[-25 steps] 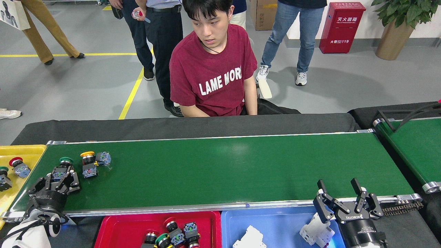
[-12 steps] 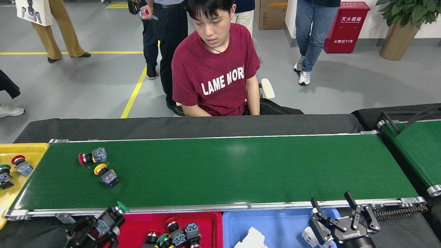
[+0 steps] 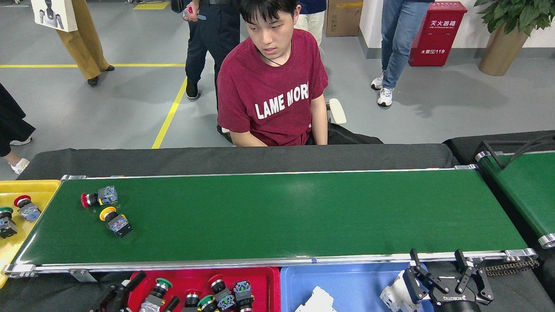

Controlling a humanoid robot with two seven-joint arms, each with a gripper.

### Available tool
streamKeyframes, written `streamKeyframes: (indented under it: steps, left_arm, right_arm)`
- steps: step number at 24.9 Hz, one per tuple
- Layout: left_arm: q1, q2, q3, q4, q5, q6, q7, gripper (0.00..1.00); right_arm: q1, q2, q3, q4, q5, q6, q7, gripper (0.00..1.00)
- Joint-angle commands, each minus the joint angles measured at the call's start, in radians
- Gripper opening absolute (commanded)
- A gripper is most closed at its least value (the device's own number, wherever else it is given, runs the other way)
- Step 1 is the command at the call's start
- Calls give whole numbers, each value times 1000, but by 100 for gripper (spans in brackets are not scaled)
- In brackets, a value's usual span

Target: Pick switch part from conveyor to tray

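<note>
The conveyor (image 3: 282,212) runs across the middle of the head view. Two switch parts lie near its left end, one red-capped (image 3: 94,198) and one yellow-capped (image 3: 115,221). Below its near rail stands the red tray (image 3: 264,277) with several switch parts in it. My left gripper (image 3: 157,287) is at the tray's left end, open. A green-capped switch part (image 3: 157,291) lies between its spread fingers. My right gripper (image 3: 435,253) is open and empty at the lower right, just below the near rail.
A blue tray (image 3: 347,281) with white parts (image 3: 316,302) sits right of the red one. A yellow tray (image 3: 30,187) with switch parts stands at the belt's left end. A second green belt (image 3: 520,186) is at right. A person in a red shirt (image 3: 271,86) sits behind the conveyor.
My left gripper moved right over the red tray and opened around the green-capped part. The two parts on the belt drifted left. My right gripper shifted slightly right.
</note>
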Motion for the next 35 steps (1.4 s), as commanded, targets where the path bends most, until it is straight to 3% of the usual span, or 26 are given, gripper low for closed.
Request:
streamKeyframes:
  steps: [1,9,14,22,25,32,34,35]
  left_arm:
    - [-16,8,10,13,6,210,2,100]
    - [-65,23,30,86,63,196,-81,100]
    - [-261,55,53,215,65,193,-250,100]
    - [-534,143,51,628,60,196,-253,100]
    - [-586,189,46,718,60,204,-251,100]
    - [-628,184,40,809,58,196,-248,100]
    - [-641,181,42,843,58,194,-241,94]
    - [-658,176,40,863,58,194,-239,79]
  right_arm:
    - [-18,0,-1,-15,-1,1,-5,98]
    - [-18,6,4,-36,-1,-40,-3,99]
    - [-9,3,4,-33,-13,-71,4,99]
    - [-13,15,10,-33,-56,-109,57,99]
    - [-16,15,10,-33,-58,-117,58,99]
    - [-12,26,13,-33,-59,-121,53,99]
    - [-15,26,13,-33,-59,-126,52,99]
    - [-18,26,13,-33,-59,-132,52,99]
